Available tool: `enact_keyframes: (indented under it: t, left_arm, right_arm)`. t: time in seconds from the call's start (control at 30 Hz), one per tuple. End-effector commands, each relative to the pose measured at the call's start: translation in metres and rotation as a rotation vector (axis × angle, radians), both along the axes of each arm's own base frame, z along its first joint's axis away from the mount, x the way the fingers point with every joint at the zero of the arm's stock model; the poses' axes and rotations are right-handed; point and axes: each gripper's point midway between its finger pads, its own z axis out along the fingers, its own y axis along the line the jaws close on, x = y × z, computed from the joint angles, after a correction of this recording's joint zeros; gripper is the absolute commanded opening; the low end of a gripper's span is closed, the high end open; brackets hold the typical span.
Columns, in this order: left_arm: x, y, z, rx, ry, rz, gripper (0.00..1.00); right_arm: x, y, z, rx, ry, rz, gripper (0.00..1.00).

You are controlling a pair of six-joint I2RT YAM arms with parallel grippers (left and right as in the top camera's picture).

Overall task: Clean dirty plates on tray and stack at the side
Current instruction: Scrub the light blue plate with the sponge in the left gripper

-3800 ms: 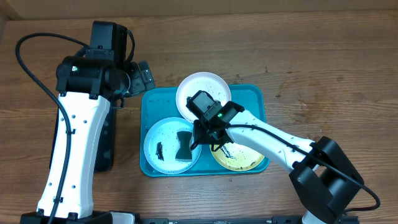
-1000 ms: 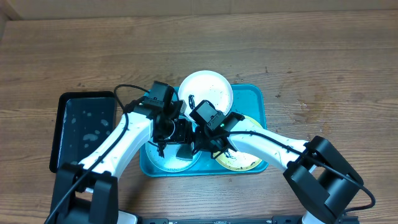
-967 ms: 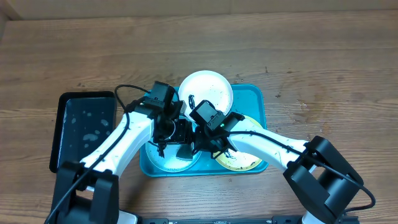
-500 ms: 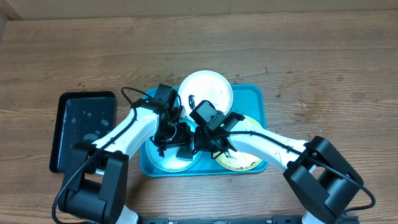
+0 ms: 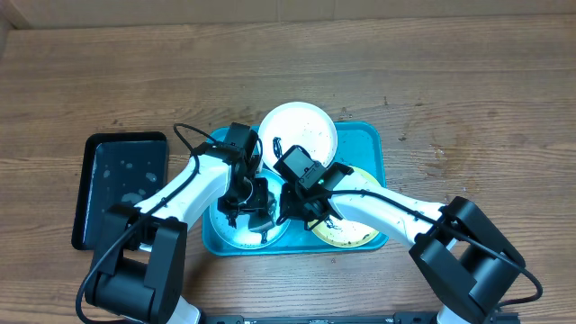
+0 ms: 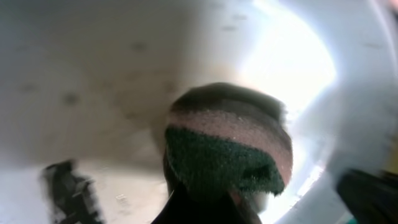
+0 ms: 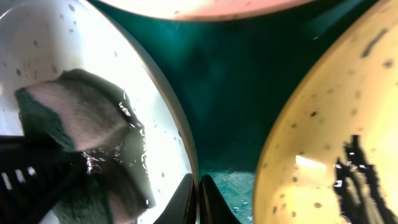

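Note:
On the blue tray [image 5: 373, 144] lie three plates: a white-rimmed one [image 5: 299, 128] at the back, a light blue one [image 5: 227, 225] at the front left and a yellow-green one [image 5: 351, 232] at the front right. My left gripper [image 5: 255, 203] is shut on a green and pink sponge [image 6: 227, 146], pressed onto the light blue plate's wet white centre [image 6: 93, 81]. A dark smear [image 6: 68, 193] lies beside it. My right gripper [image 7: 198, 190] is shut on that plate's rim [image 7: 177, 118]. The yellow-green plate [image 7: 317, 130] carries dark smears.
A smaller black tray [image 5: 121, 184] with water drops lies left of the blue tray. Both arms cross over the blue tray's middle. Bare wooden table [image 5: 468, 90] surrounds the trays.
My left gripper has come down on the sponge and shut on it. Earlier that arm was away over the black tray and the sponge lay loose on the light blue plate. The right gripper came down slightly and shut.

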Motion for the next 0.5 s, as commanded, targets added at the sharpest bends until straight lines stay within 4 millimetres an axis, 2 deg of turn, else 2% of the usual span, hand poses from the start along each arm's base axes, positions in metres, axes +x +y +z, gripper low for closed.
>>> enact_keyframes:
  t: [0.0,0.3,0.47]
  left_arm:
    - [0.004,0.056,-0.007,0.317,-0.04,0.082,0.04]
    - [0.002,0.11,0.01,0.641,-0.097,0.185,0.04]
    - [0.006,0.12,0.017,0.705,-0.127,0.193,0.04]
  right_arm:
    - [-0.002,-0.004,-0.004,-0.017,0.003,-0.002,0.04]
    - [-0.002,-0.005,-0.005,-0.021,0.006,-0.002,0.04]
    - [-0.003,-0.005,-0.005,-0.021,0.007,-0.002,0.04]
